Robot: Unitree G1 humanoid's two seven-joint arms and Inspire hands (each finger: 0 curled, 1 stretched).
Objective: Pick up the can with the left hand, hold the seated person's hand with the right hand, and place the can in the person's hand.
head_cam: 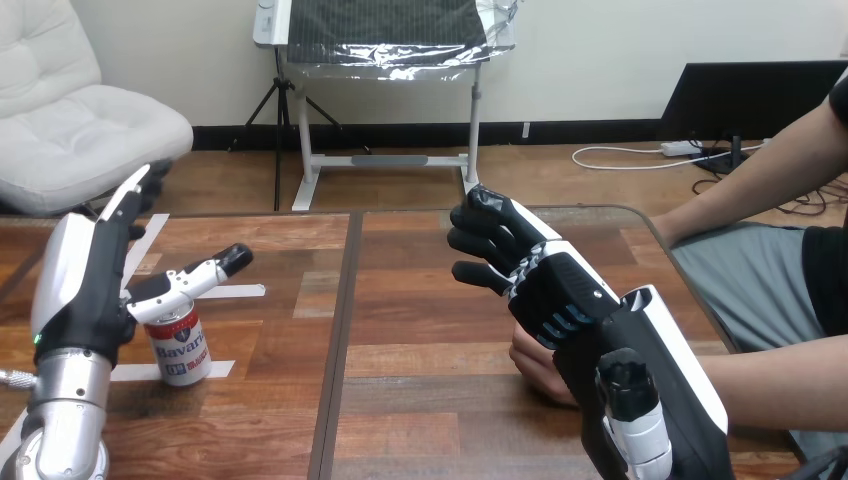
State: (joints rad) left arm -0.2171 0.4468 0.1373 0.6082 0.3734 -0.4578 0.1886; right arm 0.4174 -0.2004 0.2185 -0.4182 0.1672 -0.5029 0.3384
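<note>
A red-and-white can (183, 347) stands upright on the wooden table (420, 400) at the left, on white tape marks. My left hand (85, 290) is right beside it on its left, fingers straight and pointing up, thumb stretched out over the can's top. My right hand (545, 290) hovers at the centre right with its fingers relaxed and spread. It lies over the person's hand (537, 368), which rests on the table and peeks out under my palm. I see no finger curled round that hand.
The person's forearm (780, 375) reaches in from the right edge, and their other arm (760, 180) is at the upper right. White tape strips (235, 291) mark the table around the can. A dark seam (340, 330) splits the tabletop.
</note>
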